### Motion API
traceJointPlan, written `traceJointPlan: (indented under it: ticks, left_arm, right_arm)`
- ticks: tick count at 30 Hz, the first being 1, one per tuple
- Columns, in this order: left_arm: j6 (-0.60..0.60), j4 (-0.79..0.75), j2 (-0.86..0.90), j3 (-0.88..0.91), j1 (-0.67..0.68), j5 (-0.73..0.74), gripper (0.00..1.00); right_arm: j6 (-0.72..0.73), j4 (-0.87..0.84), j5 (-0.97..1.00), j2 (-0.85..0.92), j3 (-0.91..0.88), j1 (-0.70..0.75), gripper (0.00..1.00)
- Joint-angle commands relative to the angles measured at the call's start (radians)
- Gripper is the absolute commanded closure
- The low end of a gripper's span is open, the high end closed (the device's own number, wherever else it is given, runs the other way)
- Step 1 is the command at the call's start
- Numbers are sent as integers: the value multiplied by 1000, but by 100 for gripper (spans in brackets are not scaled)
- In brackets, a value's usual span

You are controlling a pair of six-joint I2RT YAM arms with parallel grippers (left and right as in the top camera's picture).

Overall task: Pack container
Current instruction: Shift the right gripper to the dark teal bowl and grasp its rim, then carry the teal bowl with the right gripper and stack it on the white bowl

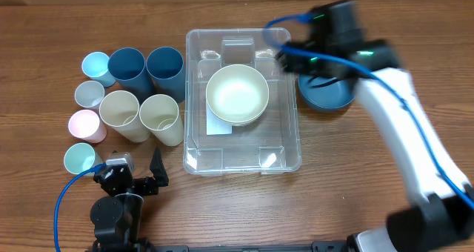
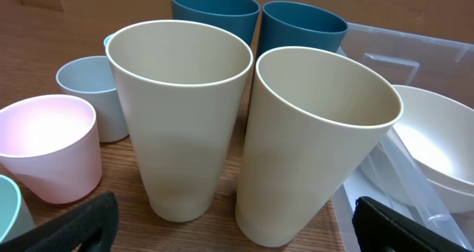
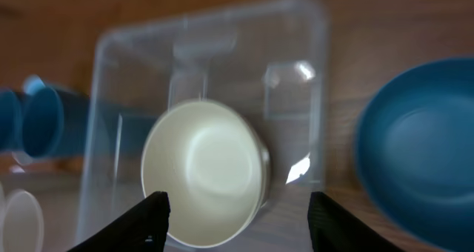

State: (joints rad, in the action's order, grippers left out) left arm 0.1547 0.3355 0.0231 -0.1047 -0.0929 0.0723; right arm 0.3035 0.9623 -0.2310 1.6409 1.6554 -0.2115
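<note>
The container (image 1: 242,168) is a clear rectangular bin at the table's middle, and a cream bowl (image 1: 237,94) sits in it. My right gripper (image 3: 238,207) hangs open above the bin's right side, its fingers wide apart with nothing between them. In the blurred right wrist view the cream bowl (image 3: 204,170) lies below it in the container (image 3: 118,74). A blue bowl (image 1: 329,96) rests on the table right of the bin, partly under the right arm. My left gripper (image 1: 138,167) stands open near the front edge, facing two tall cream cups (image 2: 181,111).
Left of the bin stand two tall cream cups (image 1: 121,115), two tall blue cups (image 1: 165,68) and several small cups, among them a pink one (image 1: 84,124) and a teal one (image 1: 79,159). The right cream cup (image 2: 311,141) stands upright beside the bin.
</note>
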Motion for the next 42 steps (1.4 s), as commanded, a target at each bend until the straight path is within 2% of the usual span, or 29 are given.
traceJointPlan:
  ticks: [1,6,9,15,17,25,26,29,31,35,38,42]
  left_arm:
    - [10,-3,-10,3,2,14,0]
    - [10,-3,-10,3,2,14,0]
    - [10,-3,-10,3,2,14,0]
    - [10,-3,-10,3,2,14,0]
    - [10,-3,-10,3,2,14,0]
    - [10,-3,-10,3,2,14,0]
    - [10,-3,-10,3,2,14,0]
    - [10,-3,-10,3,2,14,0]
    - [10,-3,-10,3,2,14,0]
    - [10,-3,-10,3,2,14,0]
    - [10,-3,-10,3,2,14,0]
    - [10,-3,-10,3,2,14,0]
  right_arm:
    - [22,41,20,-63,30,176,37]
    - [45,136,20,-5,-12,368,37]
    - [45,163,19,63,-48,427,31]
    - [60,143,17,227,-100,435,31]
    - [71,125,0,299,-100,435,34]
    - [71,95,1,397,-109,433,40]
    - [71,83,1,400,-119,431,41]
    - [71,21,1,403,-165,427,55]
    - [75,-4,1,403,-182,427,69]
    - [75,-19,1,403,-183,427,81]
    - [77,-23,1,402,-182,430,96]
    - [91,-18,12,378,-177,439,96]
